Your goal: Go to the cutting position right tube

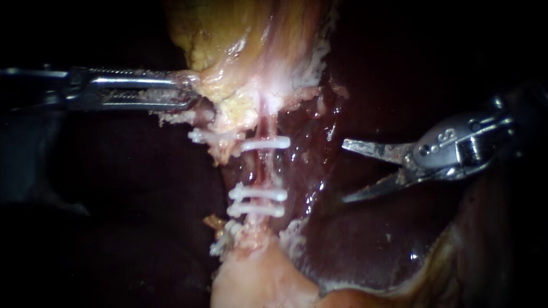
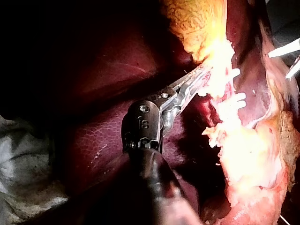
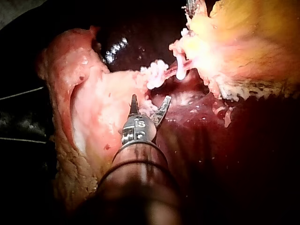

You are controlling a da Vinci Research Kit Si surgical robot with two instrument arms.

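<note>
The right tube (image 1: 266, 166) runs as a thin pink strand between one white clip (image 1: 265, 143) above and two white clips (image 1: 257, 195) below. Further left, separate clips (image 1: 197, 136) sit on pale tissue ends. My right instrument (image 1: 344, 172) comes in from the right with its blades open, tips pointing at the tube and a short way to its right. In the right wrist view these blades (image 3: 149, 104) stand open, short of the clips (image 3: 180, 70). My left instrument (image 1: 191, 94) is shut on the yellowish gallbladder edge (image 1: 228, 97) and holds it taut; the left wrist view also shows its jaws (image 2: 194, 82).
Dark red liver (image 1: 377, 239) lies under and to the right of the tube. Pale fatty tissue (image 1: 257, 279) bulges below the lower clips. The gallbladder (image 1: 228, 34) fills the top centre.
</note>
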